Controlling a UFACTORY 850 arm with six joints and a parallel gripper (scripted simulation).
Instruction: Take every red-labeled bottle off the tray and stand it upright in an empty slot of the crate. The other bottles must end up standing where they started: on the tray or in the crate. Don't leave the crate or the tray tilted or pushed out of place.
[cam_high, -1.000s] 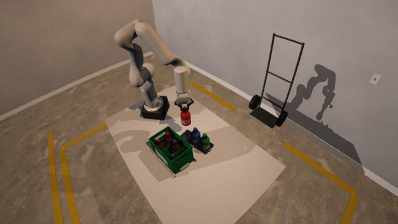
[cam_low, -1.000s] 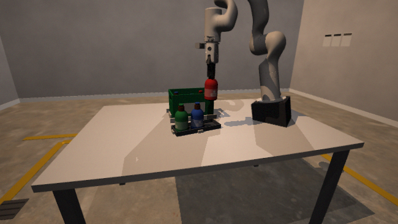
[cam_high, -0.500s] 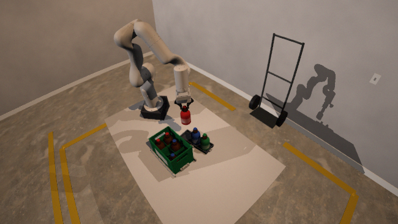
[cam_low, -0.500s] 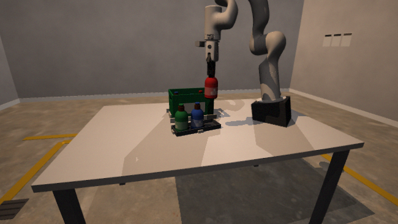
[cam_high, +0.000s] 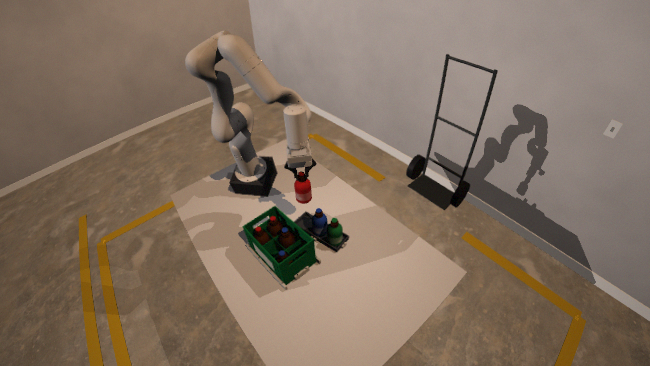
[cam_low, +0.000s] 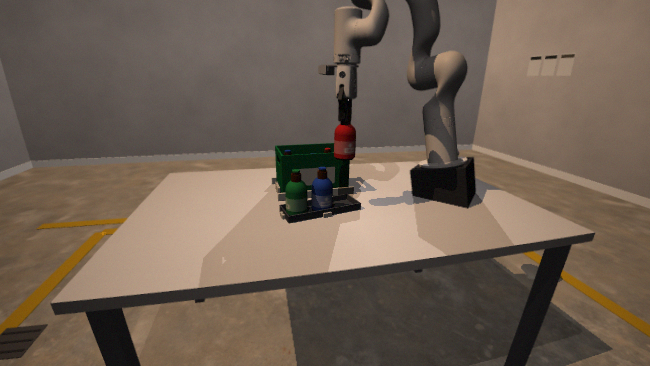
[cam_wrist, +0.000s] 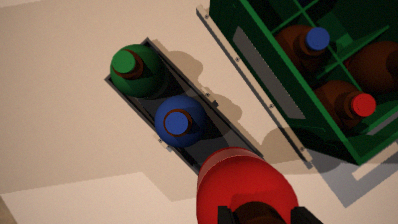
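We see the gripper (cam_high: 300, 172) closed part-way on the neck of the red-labeled bottle (cam_high: 303, 190), its black fingers (cam_low: 345, 111) clamped just under the cap and the bottle hanging upright in the air, clear of the tray (cam_high: 306, 220) and above the table (cam_low: 210, 240). From the exterior view the bottle (cam_low: 344, 141) hangs level with the upper rim of the green crate (cam_low: 310, 161), off that crate's corner on the side toward the arm's base (cam_low: 467, 192). In the wrist view the red body (cam_wrist: 245, 185) fills the lower edge, over the tray's near end and beside the crate's wall (cam_wrist: 260, 65).

The black tray lies just beside the crate, along its long side, and carries two upright bottles: a blue-labeled bottle (cam_high: 319, 220) nearer the arm's base and a green-labeled bottle (cam_high: 335, 231) at the tray's far end. The tray's end nearest the base stands bare (cam_wrist: 235, 145).

The crate, divided by green partitions, holds brown bottles standing upright: two red-capped ones (cam_high: 273, 224) (cam_high: 259, 234) on the side toward the base, and two blue-capped ones (cam_high: 285, 236) (cam_high: 282, 256) farther from it. We cannot tell from these views how many of its slots are free
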